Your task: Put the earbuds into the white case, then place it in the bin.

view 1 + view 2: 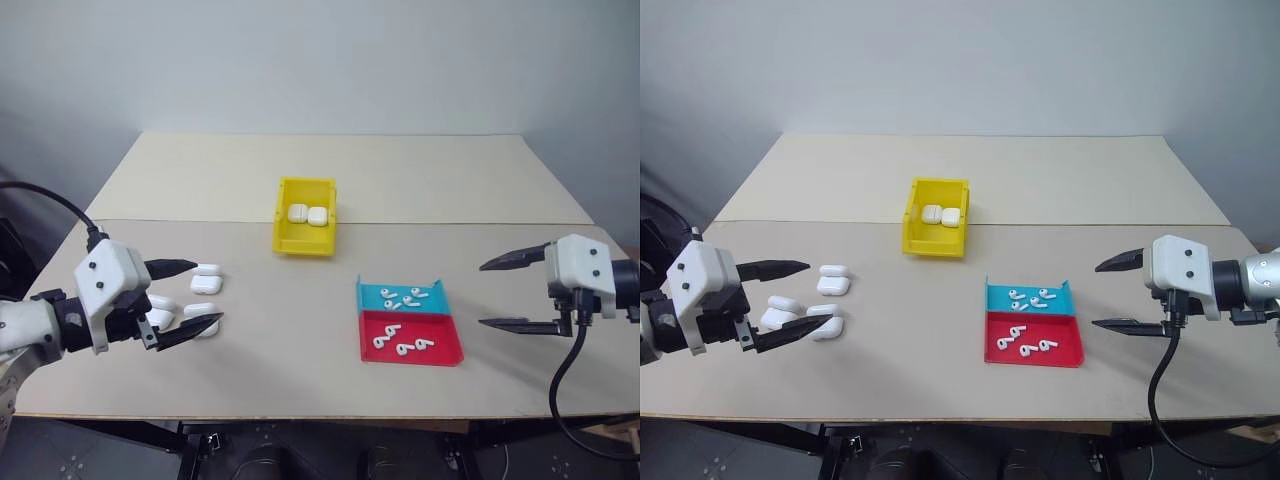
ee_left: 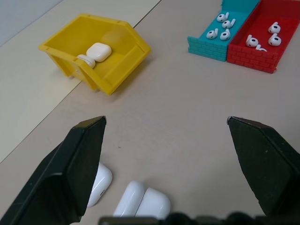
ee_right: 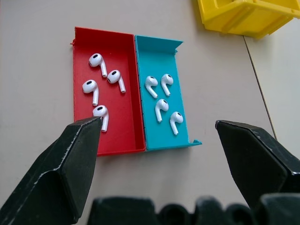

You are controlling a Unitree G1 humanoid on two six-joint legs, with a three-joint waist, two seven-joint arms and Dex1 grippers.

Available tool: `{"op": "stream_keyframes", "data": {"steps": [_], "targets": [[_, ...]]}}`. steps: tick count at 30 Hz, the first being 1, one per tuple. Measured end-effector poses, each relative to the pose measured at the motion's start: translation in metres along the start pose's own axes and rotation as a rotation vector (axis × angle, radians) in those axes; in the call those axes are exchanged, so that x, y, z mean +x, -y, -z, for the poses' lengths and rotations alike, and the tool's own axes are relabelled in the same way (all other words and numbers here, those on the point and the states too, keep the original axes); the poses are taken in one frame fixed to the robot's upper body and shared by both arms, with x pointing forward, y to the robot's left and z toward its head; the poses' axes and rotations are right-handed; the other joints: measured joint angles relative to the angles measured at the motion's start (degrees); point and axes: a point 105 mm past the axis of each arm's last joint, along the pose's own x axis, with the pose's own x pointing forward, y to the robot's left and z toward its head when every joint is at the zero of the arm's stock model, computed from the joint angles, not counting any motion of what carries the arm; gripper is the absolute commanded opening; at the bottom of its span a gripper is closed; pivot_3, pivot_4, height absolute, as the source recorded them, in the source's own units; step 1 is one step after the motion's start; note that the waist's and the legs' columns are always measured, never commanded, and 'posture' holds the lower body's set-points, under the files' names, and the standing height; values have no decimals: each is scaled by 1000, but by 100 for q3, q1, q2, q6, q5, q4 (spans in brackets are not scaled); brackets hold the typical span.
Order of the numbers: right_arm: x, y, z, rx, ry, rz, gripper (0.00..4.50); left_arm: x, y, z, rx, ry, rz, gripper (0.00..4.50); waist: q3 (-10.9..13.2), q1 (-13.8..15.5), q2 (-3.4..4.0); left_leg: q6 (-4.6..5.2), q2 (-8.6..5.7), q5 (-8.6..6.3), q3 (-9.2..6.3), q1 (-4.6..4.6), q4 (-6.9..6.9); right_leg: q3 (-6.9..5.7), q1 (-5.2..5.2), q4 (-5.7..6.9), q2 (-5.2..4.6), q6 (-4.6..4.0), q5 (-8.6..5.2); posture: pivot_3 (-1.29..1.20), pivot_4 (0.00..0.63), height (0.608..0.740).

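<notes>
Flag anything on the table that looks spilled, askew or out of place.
Nothing stands out. Earbuds lie inside the blue tray and red tray, two cases sit in the yellow bin, and spare cases rest on the table.

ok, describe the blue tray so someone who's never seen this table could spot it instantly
Start at the yellow bin in the middle of the table. Nearer the robot and toward its right, two shallow trays sit joined side by side. The blue tray is the one closer to the bin, holding four earbuds; its neighbour is the red tray.
</notes>
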Motion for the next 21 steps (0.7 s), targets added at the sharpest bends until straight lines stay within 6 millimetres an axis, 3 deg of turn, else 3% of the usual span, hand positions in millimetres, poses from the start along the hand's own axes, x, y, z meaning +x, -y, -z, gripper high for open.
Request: {"op": "stream_keyframes", "data": {"steps": [7,12,17,21], "targets": [[0,0,0,-1,-1,2,4480,2,-19,-13,-29,42,-128,4500,0,7,0,0,-1,0,0,1,0,3,2,0,0,0,0,0,150,740],[0,0,0,0,-6,1,4480,3,-20,-7,-76,-13,-193,4500,0,-14,0,0,-1,0,3,1,-1,8,-2,0,0,0,0,0,150,740],[-1,-2,4,8,-26,-9,4480,4,-6,3,-101,-144,-239,4500,0,-5,-1,0,-1,0,3,5,-1,9,0,4,1,0,0,0,150,740],[-1,-3,4,8,-34,-12,4480,-5,-10,13,-200,-307,-331,4500,1,-3,-2,-3,-1,2,-3,9,-1,9,2,7,3,2,0,0,150,740]]}}
